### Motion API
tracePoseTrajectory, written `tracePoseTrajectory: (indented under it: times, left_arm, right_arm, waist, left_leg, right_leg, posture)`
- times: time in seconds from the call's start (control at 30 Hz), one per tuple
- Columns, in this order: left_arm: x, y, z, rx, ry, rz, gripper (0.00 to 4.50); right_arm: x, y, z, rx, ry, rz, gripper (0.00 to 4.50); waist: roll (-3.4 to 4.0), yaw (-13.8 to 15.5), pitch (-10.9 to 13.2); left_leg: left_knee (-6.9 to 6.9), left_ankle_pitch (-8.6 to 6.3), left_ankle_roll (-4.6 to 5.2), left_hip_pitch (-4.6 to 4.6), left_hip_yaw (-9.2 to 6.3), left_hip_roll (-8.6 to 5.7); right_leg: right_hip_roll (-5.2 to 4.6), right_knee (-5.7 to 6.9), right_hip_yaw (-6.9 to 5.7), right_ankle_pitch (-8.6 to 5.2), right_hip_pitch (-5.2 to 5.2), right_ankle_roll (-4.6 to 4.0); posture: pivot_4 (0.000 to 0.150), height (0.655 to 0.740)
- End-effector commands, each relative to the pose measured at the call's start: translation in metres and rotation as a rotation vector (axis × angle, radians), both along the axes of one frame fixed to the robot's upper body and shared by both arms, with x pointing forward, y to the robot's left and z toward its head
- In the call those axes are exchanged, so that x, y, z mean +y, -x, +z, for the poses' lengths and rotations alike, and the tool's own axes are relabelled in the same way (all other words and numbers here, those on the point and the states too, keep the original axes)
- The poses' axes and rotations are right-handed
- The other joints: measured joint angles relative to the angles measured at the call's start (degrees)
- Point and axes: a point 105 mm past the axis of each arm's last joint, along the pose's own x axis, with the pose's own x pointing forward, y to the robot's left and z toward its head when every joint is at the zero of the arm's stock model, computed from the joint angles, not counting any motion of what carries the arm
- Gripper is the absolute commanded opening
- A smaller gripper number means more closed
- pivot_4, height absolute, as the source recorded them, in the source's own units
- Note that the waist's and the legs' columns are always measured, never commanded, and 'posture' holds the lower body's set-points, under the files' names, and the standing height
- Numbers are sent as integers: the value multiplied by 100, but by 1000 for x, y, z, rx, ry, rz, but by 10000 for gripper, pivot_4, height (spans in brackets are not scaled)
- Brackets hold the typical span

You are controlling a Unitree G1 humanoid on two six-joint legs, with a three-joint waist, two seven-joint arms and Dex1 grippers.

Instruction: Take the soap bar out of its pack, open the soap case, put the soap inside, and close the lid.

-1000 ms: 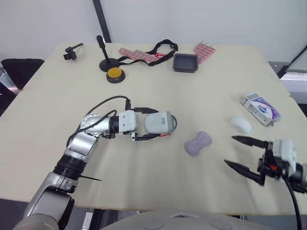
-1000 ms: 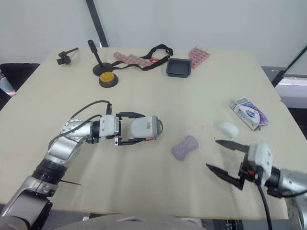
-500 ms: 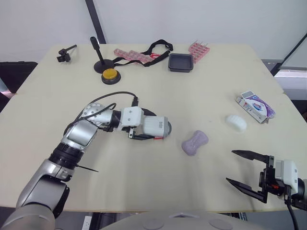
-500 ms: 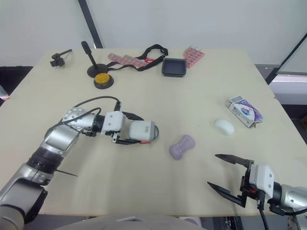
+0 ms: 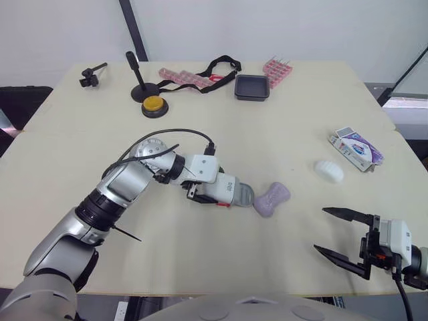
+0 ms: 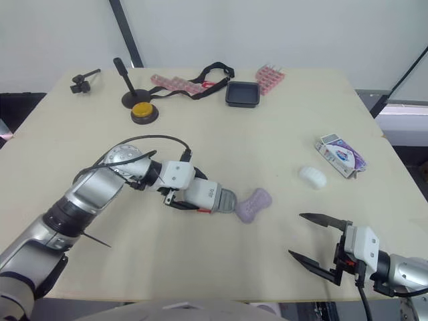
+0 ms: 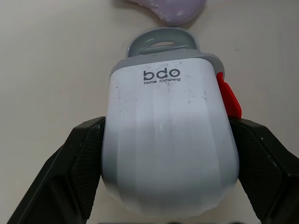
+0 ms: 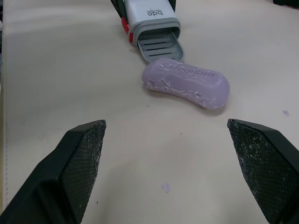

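Observation:
A purple soap bar [image 5: 271,199] lies bare on the table, right of centre. My left gripper [image 5: 212,188] is shut on the white soap case [image 5: 224,190], which lies on its side. The case's grey inner tray [image 5: 244,195] is slid partly out, and its end reaches the soap. In the left wrist view both black fingers [image 7: 84,158] clamp the case [image 7: 170,140]. My right gripper [image 5: 321,230] hovers open near the front right edge with nothing between its fingers, and it faces the soap [image 8: 187,82]. The soap pack [image 5: 358,148] lies at the right edge.
A white oval object [image 5: 329,171] sits between the pack and the soap. Along the far edge are a yellow button [image 5: 154,104], a black stand [image 5: 140,83], a black strap [image 5: 221,67], pink strips [image 5: 277,69] and a black tray [image 5: 251,87].
My left gripper has carried the case rightward up to the soap, and the grey tray now shows out of the case. My right gripper has drawn back toward the front edge.

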Motion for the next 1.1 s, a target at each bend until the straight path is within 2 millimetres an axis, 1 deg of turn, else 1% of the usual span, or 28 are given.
tracePoseTrajectory:
  times: [0.03, 0.17, 0.27, 0.37, 0.47, 0.6, 0.7, 0.87, 1.1]
  left_arm:
    - [-3, -2, 16, -64, -1, -14, 34870]
    - [2, -4, 19, -79, -15, -9, 34870]
    - [12, -5, 19, -72, -28, -4, 34870]
    - [24, -11, 19, -81, -25, 17, 34870]
    - [33, -12, 19, -73, -10, 8, 34870]
    - [44, -18, 14, -64, -27, 23, 34870]
    - [51, -18, 9, -39, -26, 26, 34870]
    - [58, -21, 1, -26, -28, 32, 34870]
    - [57, -24, -3, -15, -5, 37, 34870]
  right_arm:
    - [0, 0, 2, -17, 16, 8, 44800]
    - [2, 0, 1, -15, 14, 23, 44800]
    - [1, -1, 1, -13, 16, 24, 44800]
    - [2, -2, 1, -11, 22, 27, 44800]
    - [2, -3, 2, -5, 32, 32, 44800]
    - [3, -5, 3, -5, 39, 36, 44800]
    - [4, -7, 6, -9, 41, 37, 44800]
    - [4, -8, 7, -8, 50, 38, 44800]
    - [3, -9, 8, -9, 56, 34, 44800]
  waist:
    - [0, 0, 0]
    - [0, -8, 0]
    - [0, -22, 0]
    - [1, -16, 1]
    - [1, -10, 1]
    - [1, 2, 1]
    - [1, 2, 1]
    - [1, 7, 1]
    - [1, 11, 0]
  left_leg:
    - [0, 0, 0, 0, 0, 0]
    - [-1, 0, 0, -4, 0, 0]
    - [-5, 0, 0, -4, 0, 1]
    - [-7, 0, 0, -1, 1, 1]
    - [-6, 0, 0, -2, 0, 0]
    - [-7, 0, 0, 0, 0, 0]
    - [-7, 0, 0, 0, 0, 0]
    - [-7, 0, -1, 0, 0, 1]
    - [-7, 0, -1, 0, 1, 1]
  right_leg:
    - [0, 0, 0, 0, 0, 0]
    - [1, 0, 0, 0, 0, 0]
    - [2, 0, 1, 0, 0, 0]
    - [2, -2, 0, 0, 0, 0]
    - [2, -2, -1, 0, 1, 0]
    - [3, -4, -2, 0, 1, 0]
    - [2, -4, -2, 0, 1, 0]
    - [2, -4, -2, 0, 1, 0]
    - [1, -4, -1, 0, 4, 0]
  posture:
    - [1500, 7291]
    - [1500, 7291]
    - [1500, 7291]
    - [1500, 7291]
    - [1500, 7291]
    - [1500, 7291]
    - [1500, 7291]
    - [1500, 7291]
    - [1500, 7291]
